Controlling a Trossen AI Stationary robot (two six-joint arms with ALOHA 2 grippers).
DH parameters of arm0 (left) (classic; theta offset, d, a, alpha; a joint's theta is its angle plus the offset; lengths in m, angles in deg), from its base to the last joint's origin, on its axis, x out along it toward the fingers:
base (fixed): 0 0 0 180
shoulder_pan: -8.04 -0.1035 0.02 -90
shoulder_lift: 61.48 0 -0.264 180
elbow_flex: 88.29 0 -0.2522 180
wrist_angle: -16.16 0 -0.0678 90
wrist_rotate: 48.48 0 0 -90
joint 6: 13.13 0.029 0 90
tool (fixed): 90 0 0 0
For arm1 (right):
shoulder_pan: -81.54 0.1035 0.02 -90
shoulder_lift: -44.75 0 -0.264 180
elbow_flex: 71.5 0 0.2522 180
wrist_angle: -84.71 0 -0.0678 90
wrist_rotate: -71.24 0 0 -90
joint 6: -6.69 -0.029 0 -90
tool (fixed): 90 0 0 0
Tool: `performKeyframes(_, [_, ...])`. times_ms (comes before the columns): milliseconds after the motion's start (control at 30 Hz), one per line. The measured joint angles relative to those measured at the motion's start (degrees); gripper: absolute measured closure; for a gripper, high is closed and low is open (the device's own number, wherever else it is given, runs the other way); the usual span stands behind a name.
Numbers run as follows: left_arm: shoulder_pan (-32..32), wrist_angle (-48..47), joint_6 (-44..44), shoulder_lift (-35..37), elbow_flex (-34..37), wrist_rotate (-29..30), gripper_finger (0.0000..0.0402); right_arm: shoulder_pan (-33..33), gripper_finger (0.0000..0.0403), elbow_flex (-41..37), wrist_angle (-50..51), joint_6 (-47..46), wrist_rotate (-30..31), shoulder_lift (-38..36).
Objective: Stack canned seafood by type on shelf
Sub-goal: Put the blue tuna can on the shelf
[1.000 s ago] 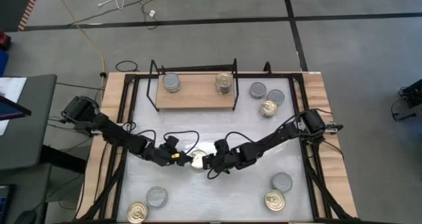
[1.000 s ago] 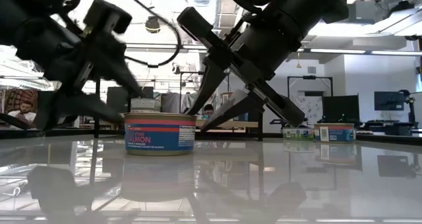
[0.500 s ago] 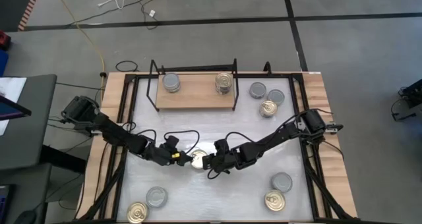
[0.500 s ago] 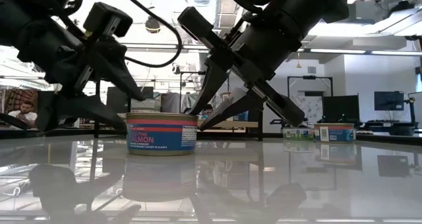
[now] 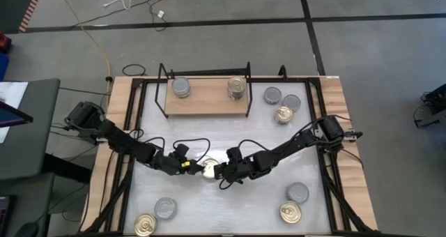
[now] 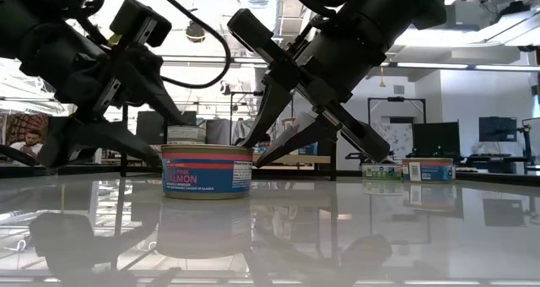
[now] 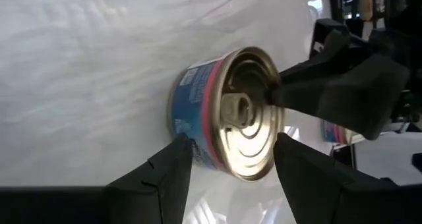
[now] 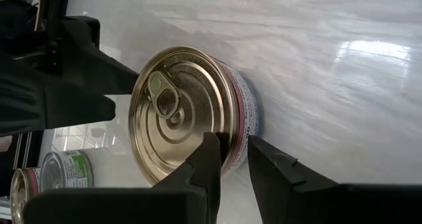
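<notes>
Salmon can [image 6: 206, 170] sits upright at table [image 5: 230, 202] centre, gold ring-pull top up, axis vertical. R gripper [image 8: 227, 159] narrow, pinching its rim; L gripper [image 7: 227, 159] wide, straddling the can. Shelf [image 5: 207, 103] well apart at back.

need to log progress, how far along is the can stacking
Early. The shelf holds one grey-topped can and a gold-topped stack. In hand: the gold-topped salmon can at mid-table, with the left gripper open around it and the right gripper pinching its rim. Left: three cans right of the shelf and four near the front corners.
</notes>
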Motion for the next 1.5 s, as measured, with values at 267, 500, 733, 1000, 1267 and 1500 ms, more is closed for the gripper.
performKeyframes(267, [-0.02,-0.78,3.38,0.02,0.00,0.21,0.0183,0.00,0.0302,0.00,0.02,0.87,0.00,0.00])
performKeyframes(500, [-0.02,-1.45,3.79,0.02,0.00,-0.60,0.0119,-0.02,0.0302,0.00,0.09,0.90,0.00,0.00])
performKeyframes(733, [1.08,-1.47,-2.03,0.02,0.00,-0.62,0.0098,-0.02,0.0328,0.00,0.07,0.90,0.02,0.00])
performKeyframes(1000, [1.65,0.93,-3.14,0.02,0.00,-0.11,0.0100,-0.04,0.0355,0.04,0.04,1.05,0.07,0.00])
performKeyframes(1267, [2.59,0.49,-5.51,-3.05,-2.84,-0.63,0.0101,-0.04,0.0356,0.02,0.06,0.89,0.07,0.00])
performKeyframes(1500, [4.25,1.19,-11.12,-9.31,-5.49,-1.47,0.0101,-0.04,0.0356,0.04,0.63,0.57,-0.33,0.00])
